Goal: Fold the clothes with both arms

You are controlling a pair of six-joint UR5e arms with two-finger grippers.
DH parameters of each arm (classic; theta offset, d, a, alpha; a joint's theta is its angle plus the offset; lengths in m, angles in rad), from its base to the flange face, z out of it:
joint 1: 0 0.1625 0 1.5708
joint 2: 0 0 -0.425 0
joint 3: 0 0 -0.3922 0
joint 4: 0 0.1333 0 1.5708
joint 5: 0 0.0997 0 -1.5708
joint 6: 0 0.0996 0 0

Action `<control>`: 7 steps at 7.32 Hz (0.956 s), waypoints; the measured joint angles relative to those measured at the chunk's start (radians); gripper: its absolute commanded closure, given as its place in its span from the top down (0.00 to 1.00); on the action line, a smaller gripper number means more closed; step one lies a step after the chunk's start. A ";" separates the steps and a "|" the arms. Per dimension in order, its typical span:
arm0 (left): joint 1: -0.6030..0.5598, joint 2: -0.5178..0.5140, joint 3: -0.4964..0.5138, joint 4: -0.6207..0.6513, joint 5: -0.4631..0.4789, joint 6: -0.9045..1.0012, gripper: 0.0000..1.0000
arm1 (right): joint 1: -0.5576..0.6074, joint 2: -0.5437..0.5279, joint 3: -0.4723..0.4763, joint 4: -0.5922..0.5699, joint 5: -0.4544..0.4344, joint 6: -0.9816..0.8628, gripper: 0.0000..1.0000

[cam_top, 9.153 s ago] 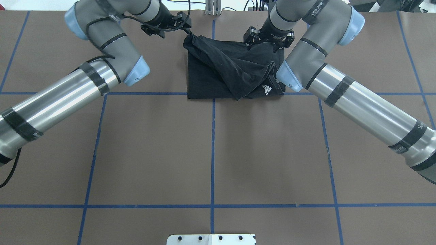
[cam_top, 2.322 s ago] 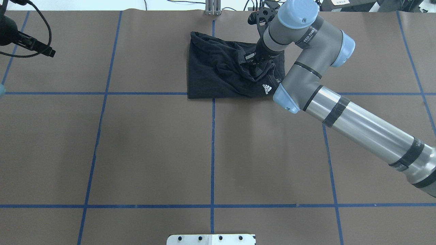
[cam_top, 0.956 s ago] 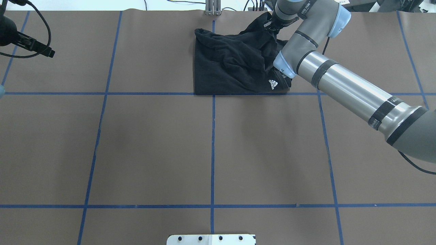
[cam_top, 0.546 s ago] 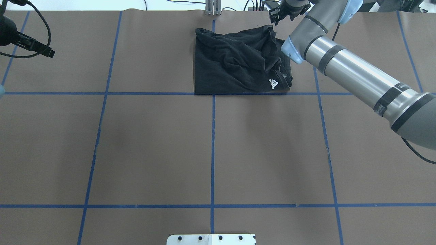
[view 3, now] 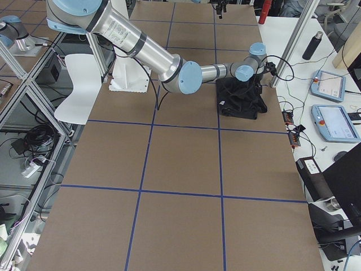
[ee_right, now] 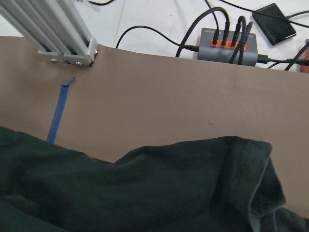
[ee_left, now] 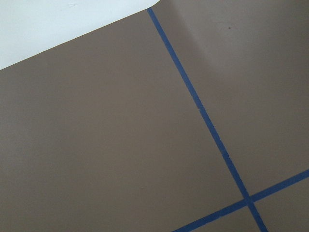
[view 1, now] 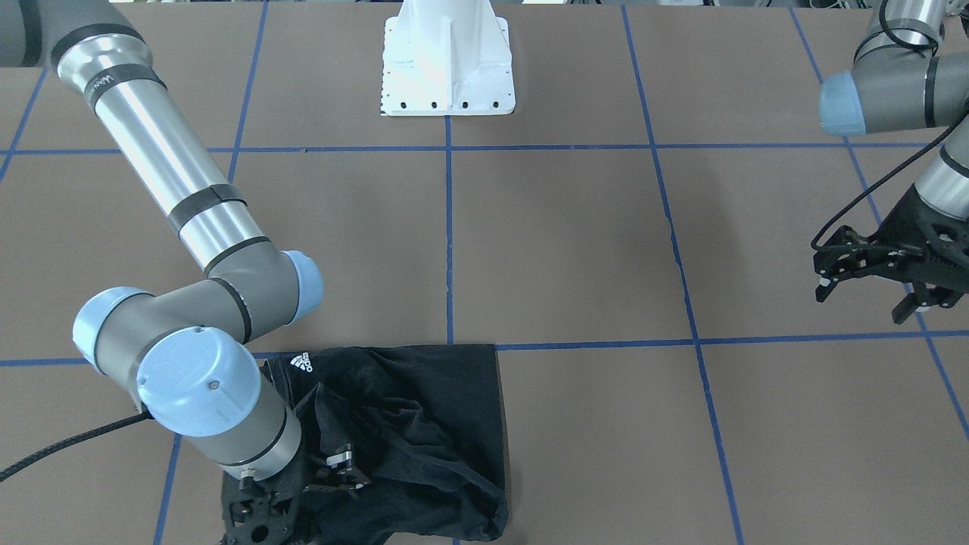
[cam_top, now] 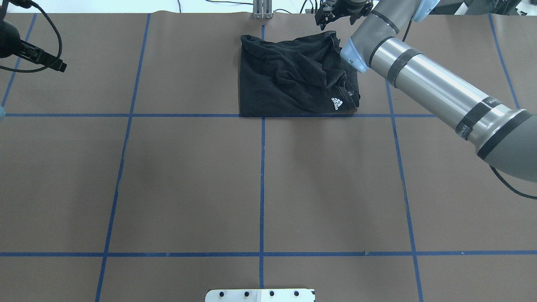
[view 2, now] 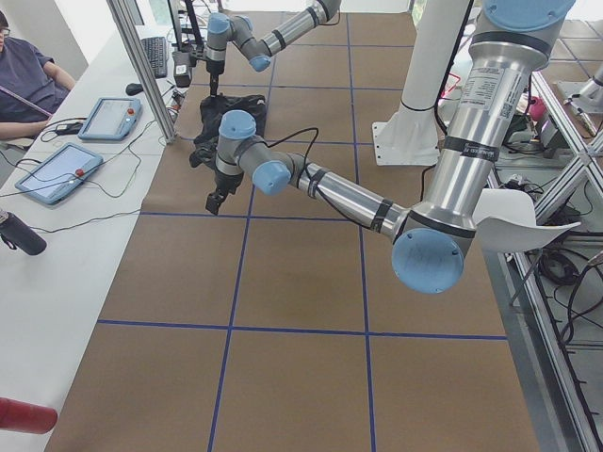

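The black T-shirt (cam_top: 289, 79) lies bunched in a rough square at the table's far middle, its white Adidas logo (cam_top: 336, 104) at the near right corner. The chest graphic is hidden. The shirt also shows in the front view (view 1: 431, 409) and the right wrist view (ee_right: 145, 193). My right gripper (cam_top: 340, 11) hovers open over the shirt's far right edge, holding nothing; in the front view (view 1: 299, 496) its jaws stand spread above the cloth. My left gripper (view 1: 865, 300) is open and empty, far off at the table's left end, and also shows in the overhead view (cam_top: 50, 62).
The white pedestal base (view 1: 447, 68) stands at the near middle. An aluminium post (ee_right: 63, 38) and a cable hub (ee_right: 227, 46) sit just past the far edge. Tablets (view 3: 330, 84) lie on the side table, with a seated operator (view 2: 28, 75). Blue tape lines (cam_top: 262, 184) grid the brown table.
My left arm let go and withdrew to the far left. My right gripper pulled a fold towards the far edge, released it, rose, and has now shifted slightly left. The shirt lies still.
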 measured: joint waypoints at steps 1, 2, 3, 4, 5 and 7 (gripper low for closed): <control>0.000 0.000 0.000 0.000 0.000 0.000 1.00 | -0.014 -0.004 0.014 0.001 0.003 0.028 0.83; 0.000 0.000 0.000 0.000 0.000 0.000 1.00 | -0.020 -0.036 0.059 0.001 0.006 0.044 0.82; 0.000 0.000 0.000 0.000 0.000 0.000 1.00 | -0.022 -0.098 0.137 0.001 0.009 0.053 0.77; 0.000 0.000 0.000 0.000 0.000 0.000 1.00 | -0.023 -0.164 0.221 0.000 0.014 0.071 0.70; 0.000 0.000 0.000 0.000 0.000 0.000 1.00 | -0.026 -0.204 0.272 0.000 0.017 0.104 0.65; 0.001 0.000 0.000 0.000 0.000 0.000 1.00 | -0.041 -0.247 0.305 0.056 0.018 0.184 0.61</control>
